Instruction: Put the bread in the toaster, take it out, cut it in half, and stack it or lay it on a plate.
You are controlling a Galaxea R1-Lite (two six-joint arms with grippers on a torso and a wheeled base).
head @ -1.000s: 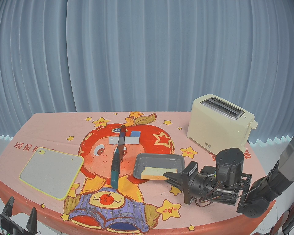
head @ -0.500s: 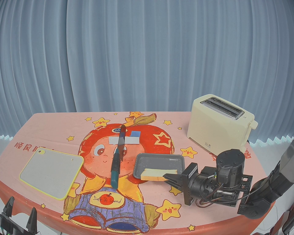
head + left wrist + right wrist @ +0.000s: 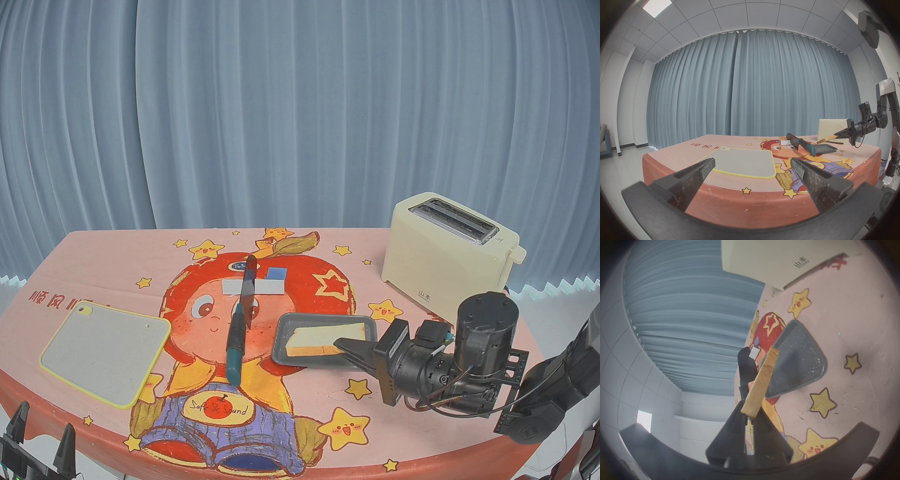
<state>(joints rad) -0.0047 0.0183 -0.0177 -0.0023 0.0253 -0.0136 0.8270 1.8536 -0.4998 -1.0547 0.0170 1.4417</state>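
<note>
**Head view**
- Right gripper (image 3: 347, 345): low over the tablecloth, fingers pinched onto one edge of the bread.
- Square slice of pale, untoasted bread (image 3: 325, 337): held tilted, with its far part above the tray.
- Shallow grey rectangular tray (image 3: 294, 325): on the cloth, just left of the right gripper.
- Cream two-slot toaster (image 3: 450, 253): behind the right gripper, slots empty.
- Teal-handled kitchen knife (image 3: 240, 319): just beside the tray, with its blade propped on a white-and-blue block (image 3: 262, 284).
- Grey cutting board with yellow rim (image 3: 103, 353): at the robot's left, well apart from the tray.
- Left gripper (image 3: 42, 434): at the near table edge, holding nothing.

**Left wrist view**
- Left gripper (image 3: 752, 162): fingers spread wide, short of the table, facing the cutting board (image 3: 745, 157).
- Bread (image 3: 825, 139): seen far off, slanting down from the right gripper (image 3: 840, 133) and apparently clear of the tray (image 3: 826, 148).

**Right wrist view**
- Bread (image 3: 762, 380): seen edge-on, clamped firmly at its near corner.
- Tray (image 3: 800, 365): beyond the bread, holding only crumbs.
- Toaster (image 3: 775, 258): farther off.

**Progress (judged)**
- The first step is in hand: the slice is gripped but is not yet at the toaster.
- Toasting, retrieval, halving on the board and plating all remain.
</note>
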